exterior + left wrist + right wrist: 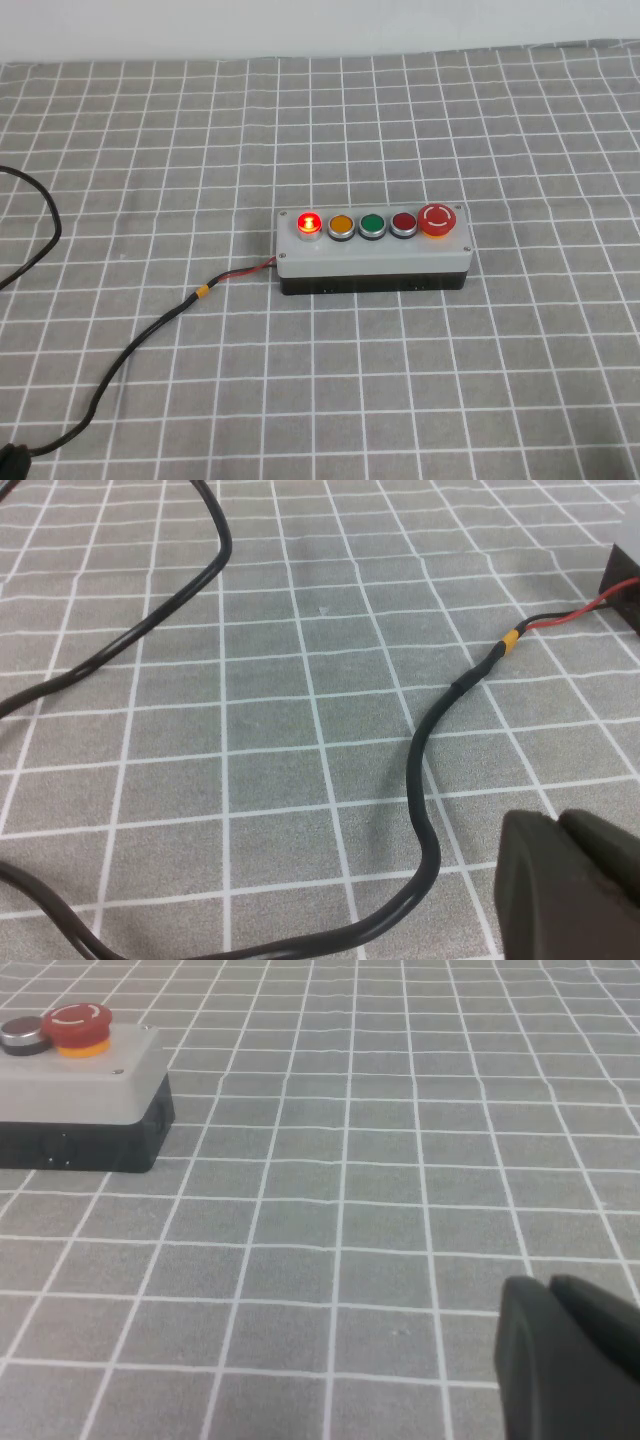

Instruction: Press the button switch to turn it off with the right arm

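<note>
The button switch [309, 222] glows bright red on its silver collar at the left end of the grey box [370, 255] in the middle of the table. The tip of my left gripper shows in the high view's bottom left corner. My right gripper [548, 1285] shows in the right wrist view, shut and empty, low over the cloth and well off from the box's right end [90, 1070]. That view shows only the mushroom button [78, 1025] and the dark red flat button [25, 1032]. My left gripper [558, 820] is shut and empty above the cable [430, 740].
Orange [341, 226] and green [372, 225] buttons sit between the lit switch and the dark red one [403, 223]. A black cable [150, 330] with red wire runs from the box's left end toward the front left. Grey checked cloth [500, 380] covers the table.
</note>
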Action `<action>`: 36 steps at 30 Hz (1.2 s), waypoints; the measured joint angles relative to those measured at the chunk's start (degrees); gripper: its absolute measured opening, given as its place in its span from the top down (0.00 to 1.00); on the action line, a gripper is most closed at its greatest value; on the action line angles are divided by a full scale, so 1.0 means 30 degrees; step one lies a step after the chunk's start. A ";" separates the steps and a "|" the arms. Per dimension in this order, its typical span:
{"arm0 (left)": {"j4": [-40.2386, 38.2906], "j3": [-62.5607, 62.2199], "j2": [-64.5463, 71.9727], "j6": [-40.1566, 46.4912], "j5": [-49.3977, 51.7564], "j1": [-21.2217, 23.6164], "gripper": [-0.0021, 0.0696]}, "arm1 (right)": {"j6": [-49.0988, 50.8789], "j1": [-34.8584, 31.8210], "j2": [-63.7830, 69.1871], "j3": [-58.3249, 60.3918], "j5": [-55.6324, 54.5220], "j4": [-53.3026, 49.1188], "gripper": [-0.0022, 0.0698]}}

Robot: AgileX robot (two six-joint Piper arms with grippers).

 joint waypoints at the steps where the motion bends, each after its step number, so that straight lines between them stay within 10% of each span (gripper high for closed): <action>1: 0.0000 0.0000 0.0000 0.0000 0.0000 0.0000 0.98 | 0.0000 0.0000 0.0000 0.0000 0.0000 0.0000 0.99; 16: 0.0000 0.0000 0.0000 0.0000 0.0000 0.0000 0.98 | 0.0000 0.0000 0.0000 0.0000 -0.5185 0.9632 0.99; 36: 0.0000 0.0000 0.0000 0.0000 0.0000 0.0000 0.98 | 0.0000 0.0000 0.0320 -0.1150 -0.3020 1.1303 0.99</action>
